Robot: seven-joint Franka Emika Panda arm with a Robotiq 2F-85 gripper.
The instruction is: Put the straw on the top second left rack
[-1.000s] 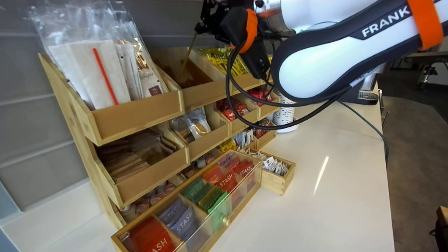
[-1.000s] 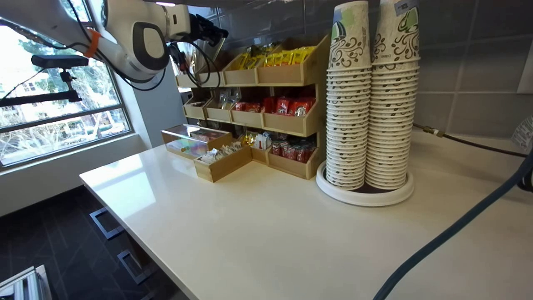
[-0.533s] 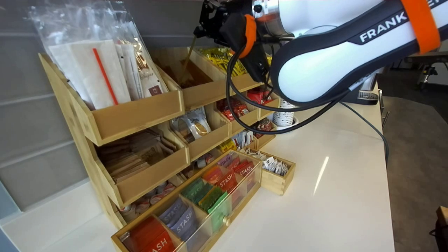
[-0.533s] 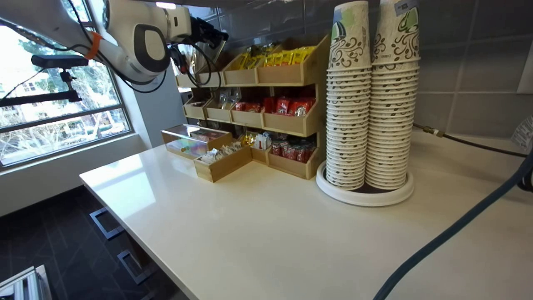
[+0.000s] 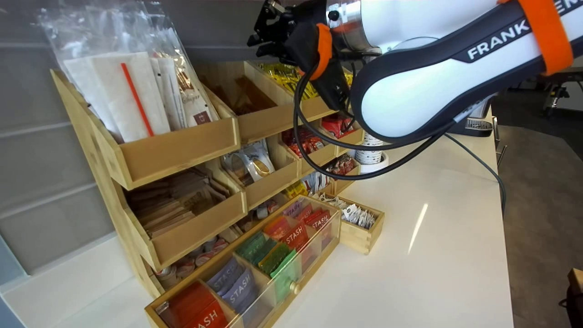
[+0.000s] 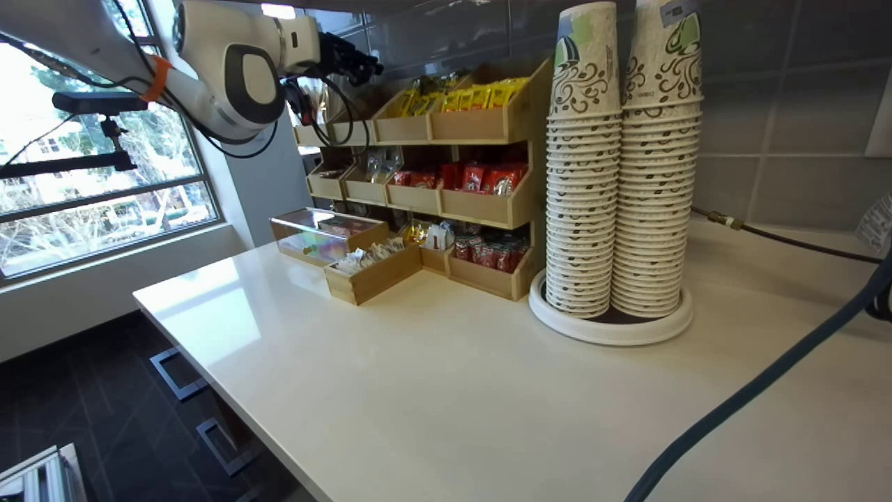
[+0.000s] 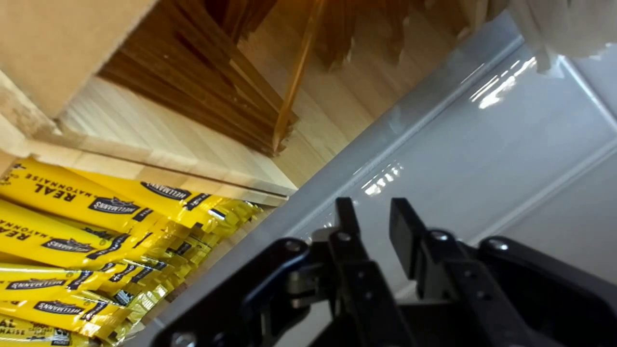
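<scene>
Left of the top second left rack (image 5: 266, 123), a bin (image 5: 182, 150) carries clear bags (image 5: 123, 41) with white paper packets (image 5: 109, 91) inside. In the rack, brown sticks (image 7: 193, 86) lie bunched; the straw (image 7: 297, 72), as I judge it, is the thin stick slanting over them. Above the rack, the fingers (image 7: 405, 236) stand partly apart, gripping nothing; placing looks done, so lift them straight up before swinging away, slowly, and leave them parted lest they knock or snag the straw. Right of the rack, yellow mayonnaise packets (image 7: 77, 241) fill the next bin (image 5: 316, 108).
</scene>
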